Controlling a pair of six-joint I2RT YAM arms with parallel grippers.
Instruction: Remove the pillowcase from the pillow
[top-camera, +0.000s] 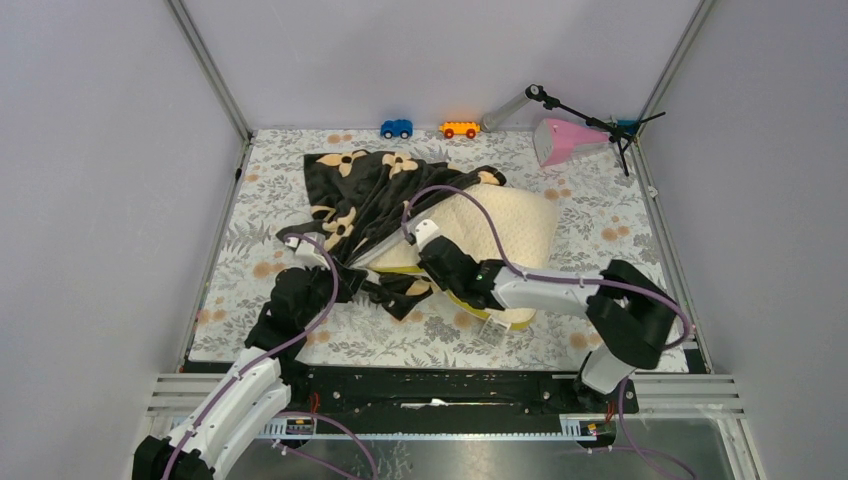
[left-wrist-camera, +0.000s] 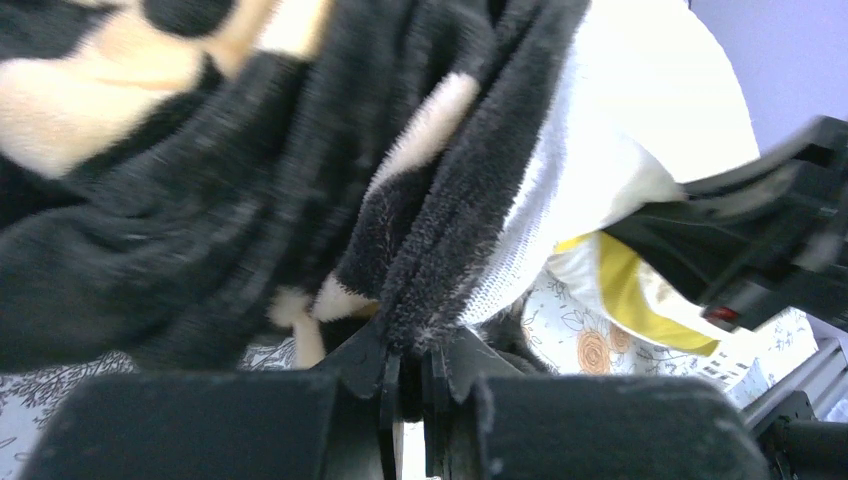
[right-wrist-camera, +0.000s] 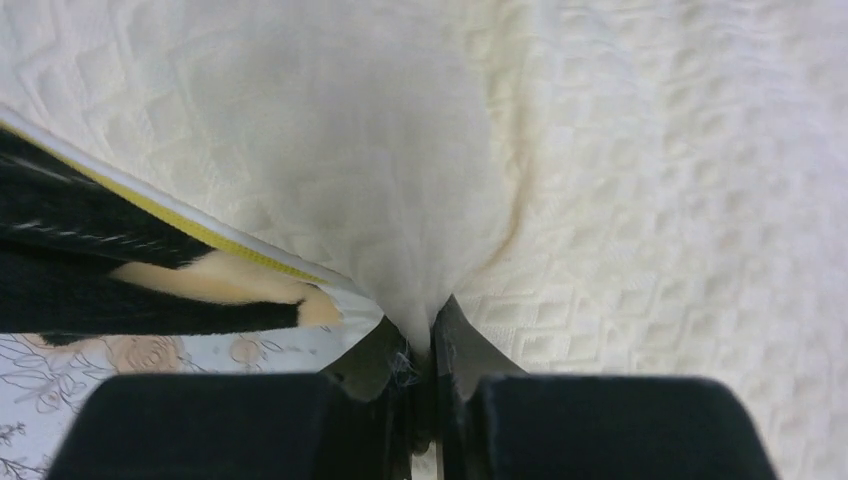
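The black plush pillowcase (top-camera: 370, 195) with tan flowers is bunched to the left of the cream quilted pillow (top-camera: 510, 225), most of which is bare. My left gripper (top-camera: 312, 262) is shut on the pillowcase's black edge (left-wrist-camera: 440, 260) at its near-left side. My right gripper (top-camera: 425, 240) is shut on a pinch of the pillow's cream cover (right-wrist-camera: 420, 230) near the pillowcase opening. The pillow's yellow-green band (left-wrist-camera: 625, 290) shows in the left wrist view, and its yellow piping (right-wrist-camera: 190, 225) in the right wrist view.
A grey-and-orange floral sheet (top-camera: 600, 215) covers the floor. A blue toy car (top-camera: 397, 128), an orange toy car (top-camera: 459, 129), a pink object (top-camera: 565, 140) and a black stand (top-camera: 590, 118) sit at the back. Grey walls enclose the sides.
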